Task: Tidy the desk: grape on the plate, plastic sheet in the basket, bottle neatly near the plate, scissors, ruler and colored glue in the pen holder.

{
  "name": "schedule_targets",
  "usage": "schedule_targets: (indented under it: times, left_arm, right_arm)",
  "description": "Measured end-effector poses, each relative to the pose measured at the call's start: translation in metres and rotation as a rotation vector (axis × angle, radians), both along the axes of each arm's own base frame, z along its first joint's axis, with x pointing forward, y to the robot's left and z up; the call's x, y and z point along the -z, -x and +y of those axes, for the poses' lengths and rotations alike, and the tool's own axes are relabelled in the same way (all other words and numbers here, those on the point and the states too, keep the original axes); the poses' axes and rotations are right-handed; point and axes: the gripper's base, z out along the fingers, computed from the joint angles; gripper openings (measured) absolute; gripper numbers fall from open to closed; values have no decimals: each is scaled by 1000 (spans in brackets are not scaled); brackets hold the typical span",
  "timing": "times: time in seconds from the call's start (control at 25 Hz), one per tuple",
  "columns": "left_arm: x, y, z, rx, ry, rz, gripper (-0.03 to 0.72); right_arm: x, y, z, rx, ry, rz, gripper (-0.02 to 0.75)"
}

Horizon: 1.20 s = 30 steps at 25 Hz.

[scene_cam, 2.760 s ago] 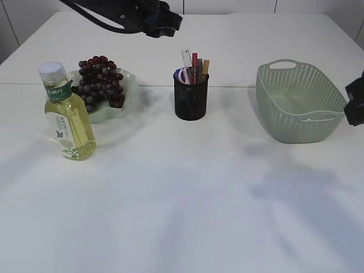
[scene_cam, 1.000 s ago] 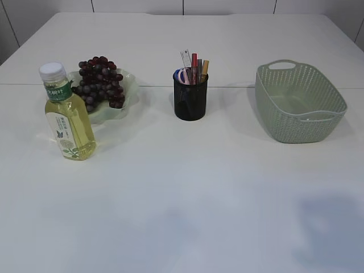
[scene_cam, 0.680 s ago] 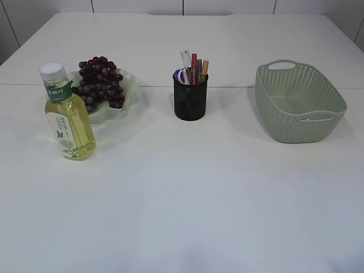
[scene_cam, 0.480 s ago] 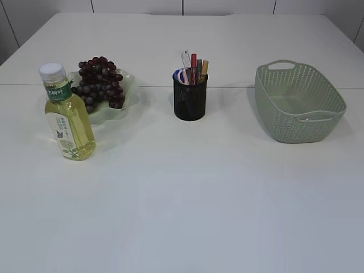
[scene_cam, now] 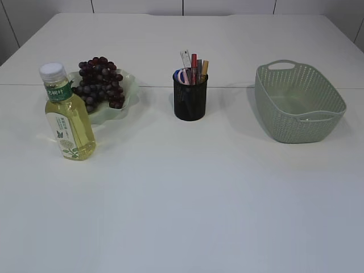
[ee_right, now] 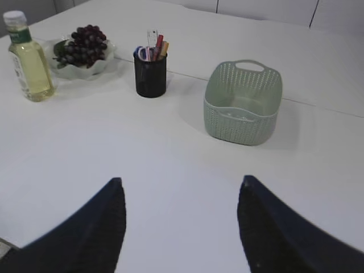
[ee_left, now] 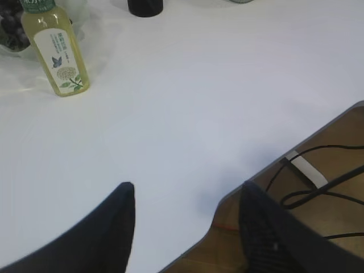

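Grapes [scene_cam: 99, 79] lay heaped on the plate [scene_cam: 126, 91] at about ten o'clock on the worktop [scene_cam: 187, 193] in the exterior view, so that part of your tidy looked done. Your bottle [scene_cam: 67, 114] stood upright just in front of the plate, at its seven o'clock, near enough to read as set beside it on purpose. At twelve o'clock the pen holder [scene_cam: 190, 95] stood with the ruler [scene_cam: 186, 58], the scissors [scene_cam: 182, 75] and some colored sticks, which I took for the glue [scene_cam: 195, 61], poking out of its top; they leaned on the rim because the cup is short for them. At two o'clock sat the basket [scene_cam: 298, 102]. Its floor looked pale, but you could not tell from these views whether or not the plastic sheet was in there.

Your left gripper [ee_left: 185, 196] hung spread and empty over the near edge of the worktop, well apart from the bottle at its eleven o'clock. Your right gripper [ee_right: 179, 187] was likewise spread, holding nothing, well back from the basket at its one o'clock. Neither showed in the exterior view, so both arms appeared parked clear. My judgement was that the tidy was finished or nearly so, with only the sheet left to confirm.
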Motion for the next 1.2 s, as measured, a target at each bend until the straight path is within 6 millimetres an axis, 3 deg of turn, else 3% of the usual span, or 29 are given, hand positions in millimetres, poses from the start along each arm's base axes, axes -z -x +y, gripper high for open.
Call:
schedule_targets:
  times: [0.4, 0.76, 1.2]
  left_arm:
    - [5, -7, -3, -3, -18, -40, 426]
    - [5, -7, -2, -6, -21, -45, 426]
    - [5, -7, -2, -9, -21, -44, 426]
  right_arm:
    - [44, -30, 17, -43, 14, 112, 490]
    - [57, -31, 19, -75, 69, 178, 491]
    - [58, -31, 20, -70, 52, 188, 490]
